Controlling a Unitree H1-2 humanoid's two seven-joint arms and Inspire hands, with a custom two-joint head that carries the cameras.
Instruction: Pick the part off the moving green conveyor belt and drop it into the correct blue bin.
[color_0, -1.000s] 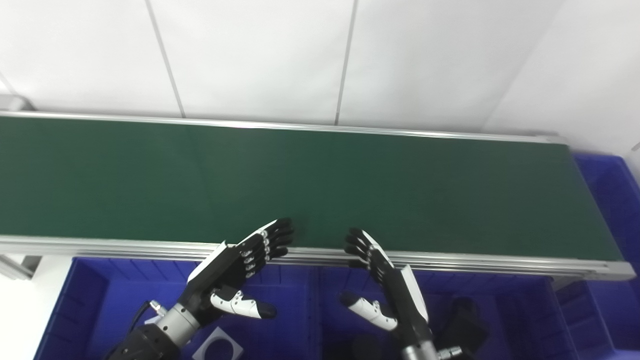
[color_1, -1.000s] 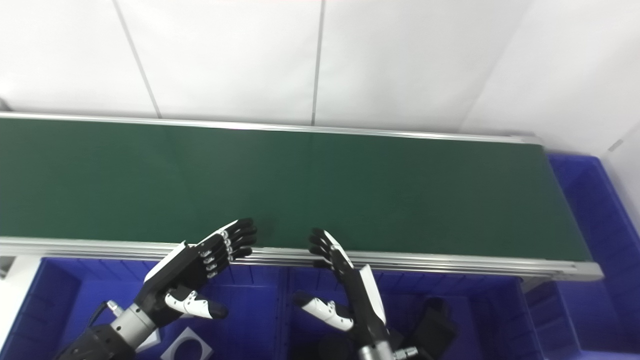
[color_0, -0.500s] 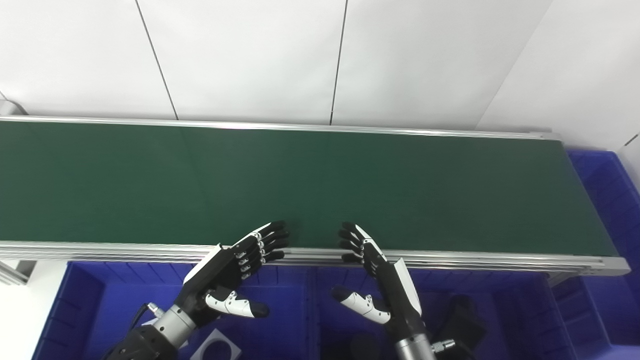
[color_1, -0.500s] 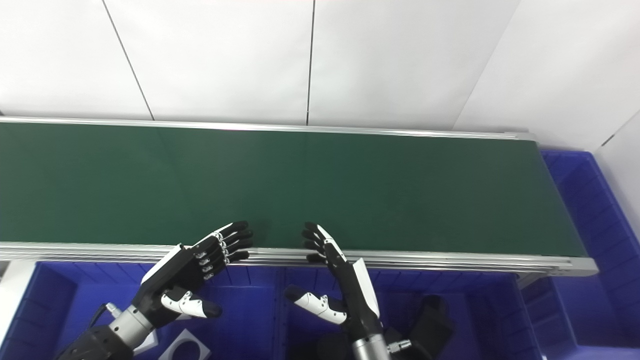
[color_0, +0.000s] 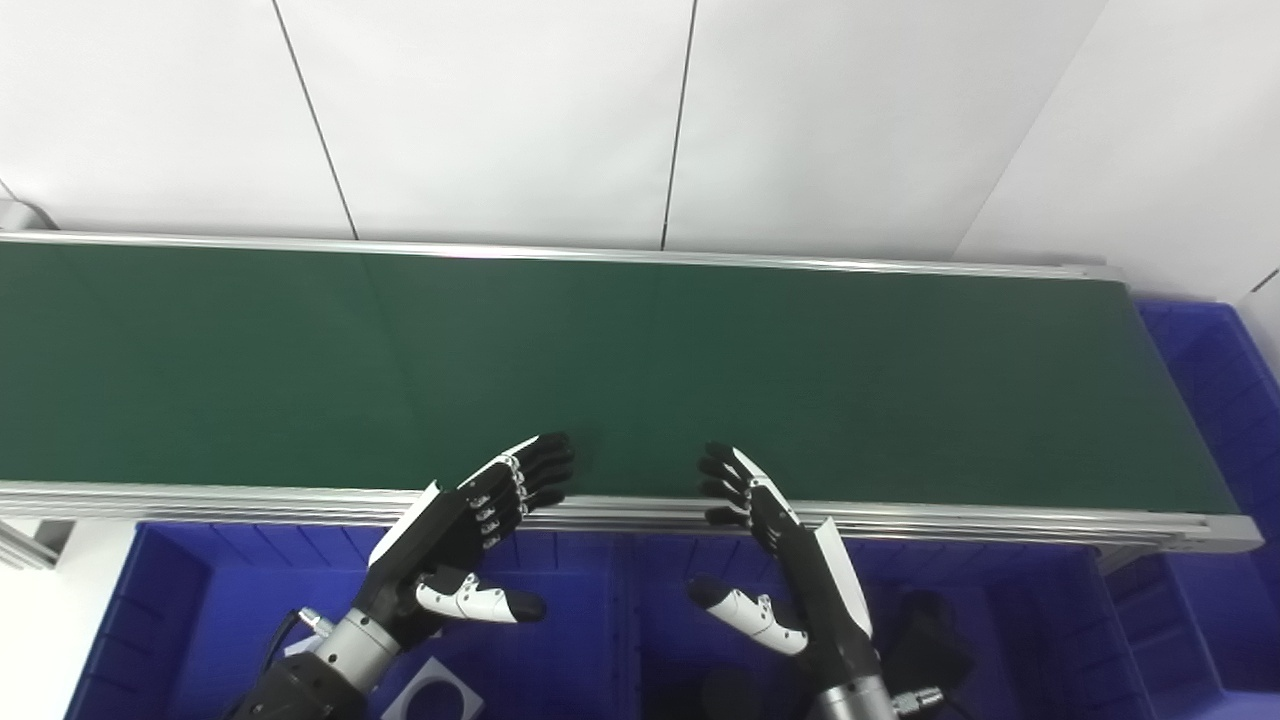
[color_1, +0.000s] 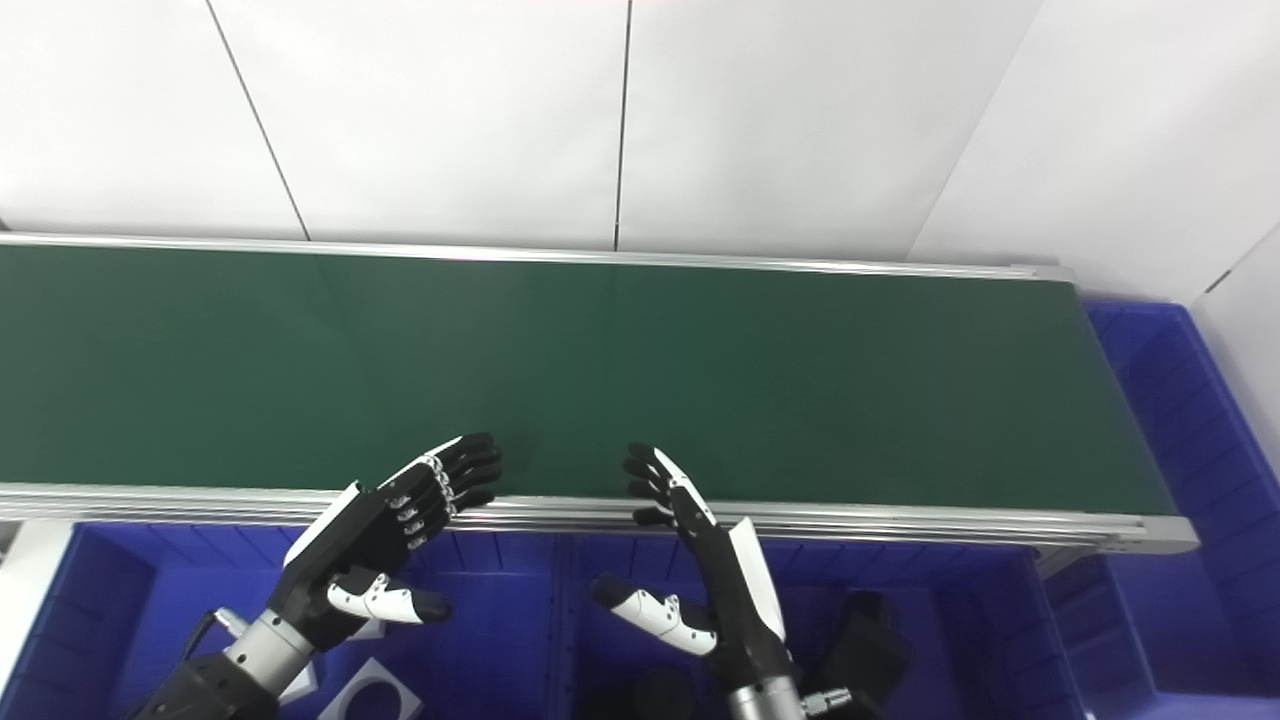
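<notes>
Left eye view: matte green conveyor belt (color_0: 640, 370) w/ ribbed aluminium rails, no part on it. Left robot hand (color_0: 455, 530) & right robot hand (color_0: 780, 540), glossy black/white, both spread & holding nothing, fingertips over near rail. Ribbed blue plastic bins (color_0: 580, 610) below; white square plate w/ round hole (color_0: 432, 695) cut off at bottom, dark parts (color_0: 925, 650) hard to make out

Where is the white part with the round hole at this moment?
The white part lies in the left blue bin, at the bottom of both views, beside the left hand's wrist.
</notes>
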